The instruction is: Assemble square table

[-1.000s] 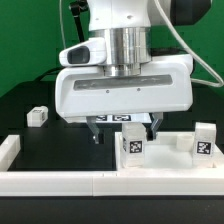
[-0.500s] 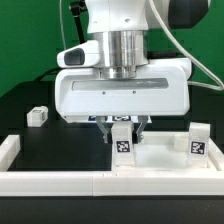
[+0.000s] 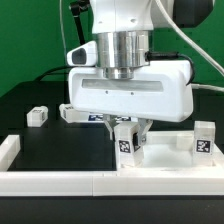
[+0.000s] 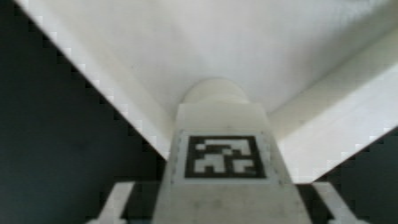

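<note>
White leg (image 3: 125, 146) sits clamped in our tool (image 3: 125, 132), we reckon so it can screw straight into the slab (image 3: 170, 152).

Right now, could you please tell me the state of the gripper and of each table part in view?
gripper: shut on the held leg, pointing down.
held leg: upright on the tabletop; whether it is screwed in cannot be told.
second leg: upright at the exterior view's right, free.
third leg: seemingly on its side on the black table, untouched.
tabletop: lying flat.
</note>
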Robot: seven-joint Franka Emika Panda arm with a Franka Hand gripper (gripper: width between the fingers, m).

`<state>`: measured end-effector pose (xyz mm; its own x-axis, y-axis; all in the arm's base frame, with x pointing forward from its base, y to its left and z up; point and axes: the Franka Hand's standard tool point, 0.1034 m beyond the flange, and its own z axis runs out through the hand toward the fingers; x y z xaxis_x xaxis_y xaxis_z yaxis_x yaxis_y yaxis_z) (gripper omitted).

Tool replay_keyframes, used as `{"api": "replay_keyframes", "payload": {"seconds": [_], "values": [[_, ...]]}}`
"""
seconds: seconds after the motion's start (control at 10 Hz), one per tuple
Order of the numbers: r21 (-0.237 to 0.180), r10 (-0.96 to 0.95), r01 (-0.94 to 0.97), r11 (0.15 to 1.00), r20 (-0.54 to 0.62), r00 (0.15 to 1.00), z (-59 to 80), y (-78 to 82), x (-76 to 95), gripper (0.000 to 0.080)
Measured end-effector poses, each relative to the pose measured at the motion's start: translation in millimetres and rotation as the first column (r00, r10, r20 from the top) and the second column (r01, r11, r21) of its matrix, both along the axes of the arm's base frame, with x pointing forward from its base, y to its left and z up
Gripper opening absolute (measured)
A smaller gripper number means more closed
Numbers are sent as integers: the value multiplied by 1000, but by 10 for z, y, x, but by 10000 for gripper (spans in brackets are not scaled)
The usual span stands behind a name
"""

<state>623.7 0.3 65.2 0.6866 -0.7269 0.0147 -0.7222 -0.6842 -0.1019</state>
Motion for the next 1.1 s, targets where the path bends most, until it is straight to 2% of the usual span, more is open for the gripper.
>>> {"api": "replay_keyframes", "payload": {"seconds": [0.2,0.4,0.6,0.8,0.9,1.0,1.1], "values": [[25,-354,356,934,-62,933,-16,45,1,287],[89,-661,667,740,-93,745,-35,90,30,287],[88,-746,756,648,-124,654,-20,80,36,287],[86,-743,754,652,-126,657,-27,80,29,307],[86,-718,727,681,-117,686,-26,75,30,491],[82,-542,546,834,-66,838,-16,51,46,491],[76,-395,396,915,-30,918,-1,56,61,614]]}}
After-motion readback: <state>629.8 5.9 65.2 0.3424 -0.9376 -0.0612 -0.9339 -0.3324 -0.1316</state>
